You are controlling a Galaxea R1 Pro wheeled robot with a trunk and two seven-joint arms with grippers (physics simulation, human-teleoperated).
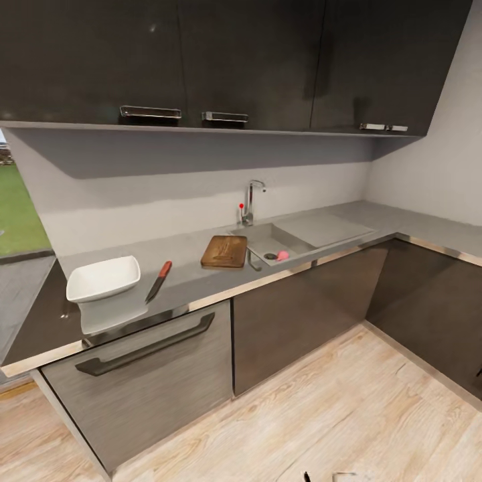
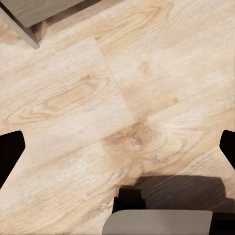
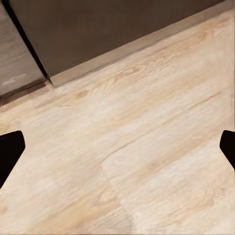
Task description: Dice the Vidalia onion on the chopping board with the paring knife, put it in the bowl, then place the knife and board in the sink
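In the head view the grey countertop (image 1: 194, 268) runs across the middle. The sink (image 1: 294, 239) holds the pinkish Vidalia onion (image 1: 283, 255) beside its drain. Left of the basin lies the brown chopping board (image 1: 225, 251). Further left rests the paring knife (image 1: 158, 280), red handle away from me, and the white square bowl (image 1: 103, 278). My left gripper (image 2: 117, 147) is open over bare wooden floor, fingertips (image 2: 10, 149) at the frame sides. My right gripper (image 3: 117, 147) is open too, above floor near the cabinet base.
Dark upper cabinets (image 1: 221, 60) hang over the counter; a chrome tap (image 1: 250, 201) with a red knob stands behind the sink. A drawer with a long handle (image 1: 144, 347) sits under the bowl. The counter turns a corner at right (image 1: 435, 237). Wooden floor (image 1: 321, 415) lies between me and the cabinets.
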